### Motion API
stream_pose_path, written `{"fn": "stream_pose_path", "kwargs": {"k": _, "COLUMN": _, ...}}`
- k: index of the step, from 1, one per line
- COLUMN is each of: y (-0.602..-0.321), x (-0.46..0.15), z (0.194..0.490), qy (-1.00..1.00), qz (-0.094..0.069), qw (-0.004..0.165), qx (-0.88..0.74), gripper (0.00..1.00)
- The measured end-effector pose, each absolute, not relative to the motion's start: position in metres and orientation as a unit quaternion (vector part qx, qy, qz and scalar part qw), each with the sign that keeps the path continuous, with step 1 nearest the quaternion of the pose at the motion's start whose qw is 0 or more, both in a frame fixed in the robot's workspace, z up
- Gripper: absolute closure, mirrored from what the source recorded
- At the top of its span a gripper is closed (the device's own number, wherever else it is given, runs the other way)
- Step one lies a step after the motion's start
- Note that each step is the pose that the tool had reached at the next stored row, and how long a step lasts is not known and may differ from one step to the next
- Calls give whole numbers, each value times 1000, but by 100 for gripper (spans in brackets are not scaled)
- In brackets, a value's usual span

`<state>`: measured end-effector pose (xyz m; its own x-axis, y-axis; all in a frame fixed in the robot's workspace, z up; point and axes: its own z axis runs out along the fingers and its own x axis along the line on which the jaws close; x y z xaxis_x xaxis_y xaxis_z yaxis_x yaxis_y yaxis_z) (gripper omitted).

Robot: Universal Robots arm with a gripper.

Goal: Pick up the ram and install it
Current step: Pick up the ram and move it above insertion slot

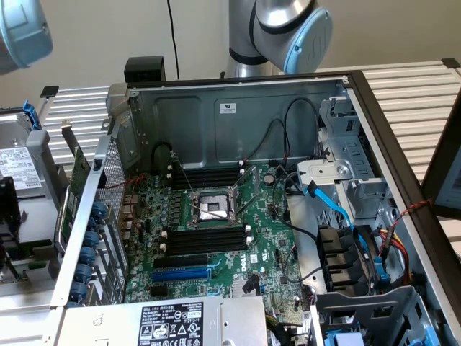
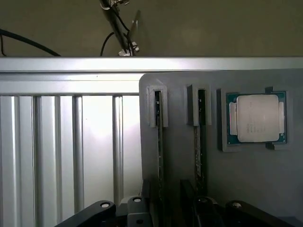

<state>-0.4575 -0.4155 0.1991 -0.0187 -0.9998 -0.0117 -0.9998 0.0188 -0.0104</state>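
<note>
Ram (image 2: 159, 142) stood on edge in a slot of a grey holder (image 2: 246, 179) that lay on the slatted worktop (image 2: 71, 142), with a second stick (image 2: 201, 142) in the neighbouring slot and a processor chip (image 2: 256, 118) in a recess beyond that. The pincer (image 2: 165, 198) was only partly open and held nothing; its dark fingers (image 2: 147, 191) appeared to flank the ram's near end, contact unclear. In the exterior view, an open computer case (image 1: 238, 108) showed its motherboard (image 1: 256, 241) and empty black memory slots (image 1: 205, 238).
</note>
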Motion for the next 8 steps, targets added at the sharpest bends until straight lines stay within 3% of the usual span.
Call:
{"fn": "stream_pose_path", "kwargs": {"k": 4, "y": -416, "x": -457, "z": 198, "qy": 714, "qz": 1, "qw": 7, "qx": -700, "gripper": 64}}
{"fn": "stream_pose_path", "kwargs": {"k": 8, "y": -417, "x": -457, "z": 200, "qy": 714, "qz": 1, "qw": 7, "qx": -700, "gripper": 87}}
